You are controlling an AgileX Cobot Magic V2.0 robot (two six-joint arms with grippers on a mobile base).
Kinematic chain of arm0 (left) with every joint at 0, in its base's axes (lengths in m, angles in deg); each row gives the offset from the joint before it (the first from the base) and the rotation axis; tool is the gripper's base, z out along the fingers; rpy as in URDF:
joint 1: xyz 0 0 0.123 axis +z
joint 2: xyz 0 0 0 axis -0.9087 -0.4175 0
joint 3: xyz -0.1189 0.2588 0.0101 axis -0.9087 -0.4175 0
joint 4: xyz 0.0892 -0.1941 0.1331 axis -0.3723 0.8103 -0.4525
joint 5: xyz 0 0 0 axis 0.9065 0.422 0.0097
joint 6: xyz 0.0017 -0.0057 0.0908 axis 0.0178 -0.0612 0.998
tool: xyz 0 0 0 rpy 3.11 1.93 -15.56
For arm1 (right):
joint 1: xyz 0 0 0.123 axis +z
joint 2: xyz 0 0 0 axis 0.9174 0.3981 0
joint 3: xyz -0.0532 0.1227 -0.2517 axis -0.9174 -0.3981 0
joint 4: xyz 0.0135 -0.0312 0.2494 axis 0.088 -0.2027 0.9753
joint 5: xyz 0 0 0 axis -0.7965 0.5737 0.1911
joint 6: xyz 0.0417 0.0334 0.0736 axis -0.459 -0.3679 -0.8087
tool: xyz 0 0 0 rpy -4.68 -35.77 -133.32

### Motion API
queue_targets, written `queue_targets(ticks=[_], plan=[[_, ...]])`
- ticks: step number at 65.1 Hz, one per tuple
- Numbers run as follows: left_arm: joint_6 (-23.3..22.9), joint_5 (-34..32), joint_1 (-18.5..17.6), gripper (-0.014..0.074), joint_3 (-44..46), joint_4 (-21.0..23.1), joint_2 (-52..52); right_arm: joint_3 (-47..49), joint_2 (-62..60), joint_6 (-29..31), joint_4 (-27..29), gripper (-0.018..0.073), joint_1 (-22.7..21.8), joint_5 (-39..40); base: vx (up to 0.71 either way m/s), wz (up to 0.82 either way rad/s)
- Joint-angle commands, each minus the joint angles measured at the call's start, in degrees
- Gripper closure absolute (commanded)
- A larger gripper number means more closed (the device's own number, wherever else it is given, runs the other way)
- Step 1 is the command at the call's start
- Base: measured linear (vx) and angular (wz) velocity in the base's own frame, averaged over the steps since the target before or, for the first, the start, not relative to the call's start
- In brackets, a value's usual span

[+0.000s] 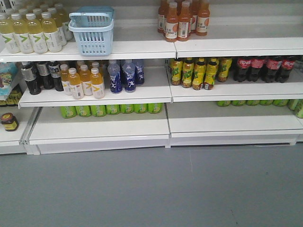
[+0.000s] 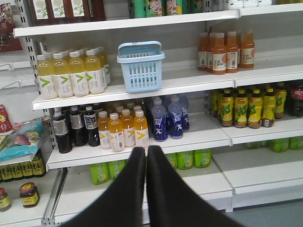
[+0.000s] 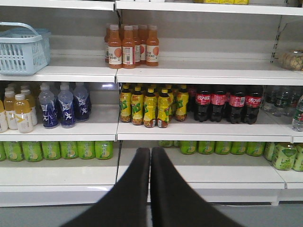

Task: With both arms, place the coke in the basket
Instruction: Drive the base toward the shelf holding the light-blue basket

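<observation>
The light blue basket [image 1: 92, 33] stands on the top shelf, left of centre, with its handles up; it also shows in the left wrist view as the basket [image 2: 141, 68] and at the far left of the right wrist view as the basket [image 3: 21, 49]. Coke is in view. My left gripper [image 2: 146, 150] is shut, empty, and held well back from the shelves, pointing at the middle shelf's orange bottles. My right gripper [image 3: 150, 151] is shut too, empty, in front of the lowest shelf. Neither arm shows in the front view.
A row of dark red-label cola bottles [image 1: 265, 68] stands on the middle shelf at the right, next to yellow-green bottles [image 1: 199, 73]. Orange bottles [image 1: 183, 20] are on the top shelf, blue bottles [image 1: 125, 75] mid-left and green cans [image 1: 111, 109] below. Grey floor [image 1: 151, 189] lies in front.
</observation>
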State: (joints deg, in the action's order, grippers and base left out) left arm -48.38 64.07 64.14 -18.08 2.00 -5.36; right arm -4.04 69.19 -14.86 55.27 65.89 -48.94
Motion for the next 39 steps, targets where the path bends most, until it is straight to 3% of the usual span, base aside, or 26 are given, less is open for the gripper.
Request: queue_targets(ticks=[1, 39], plan=[[-0.1, -3.9, -0.1, 0.0602, 0.0, 0.2, 1.1, -0.6, -1.0, 0.3, -0.4, 0.0568, 0.1, 4.3, 0.13, 0.03], [-0.1, -3.9, -0.1, 0.0602, 0.0, 0.2, 1.1, -0.6, -1.0, 0.3, -0.4, 0.0568, 0.1, 4.3, 0.12, 0.03]])
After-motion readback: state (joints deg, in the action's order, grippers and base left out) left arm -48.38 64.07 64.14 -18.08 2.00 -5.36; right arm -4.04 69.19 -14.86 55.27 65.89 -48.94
